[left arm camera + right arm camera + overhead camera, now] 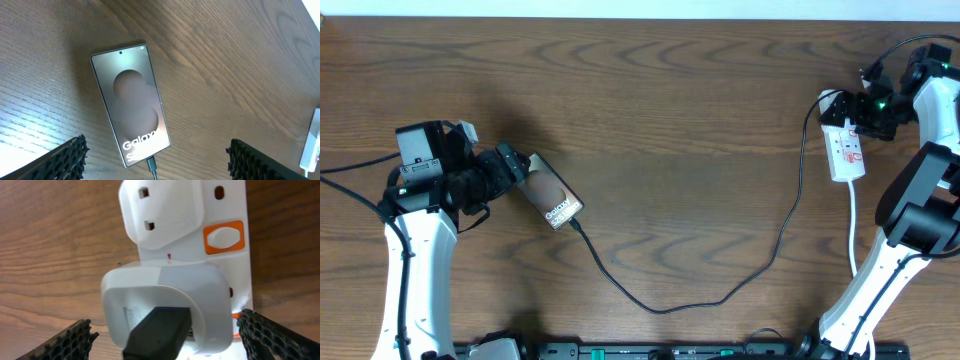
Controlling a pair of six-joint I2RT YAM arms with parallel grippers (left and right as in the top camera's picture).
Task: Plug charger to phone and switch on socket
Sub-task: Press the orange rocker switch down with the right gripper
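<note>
Left arm and right arm: white links, black joints, green wrist lights; left gripper and right gripper black, pads ribbed

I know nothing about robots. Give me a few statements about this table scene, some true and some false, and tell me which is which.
1. The long thin black cable is plugged into the flat dark rectangular phone. True.
2. The left gripper holds the phone up in the air. False: the phone lies flat on the brown wooden table.
3. The right gripper is at the narrow white power strip. True.
4. Nothing is plugged into the power strip. False: a white adapter sits in it.
5. The right gripper is shut. False: its fingers are spread wide.
</note>
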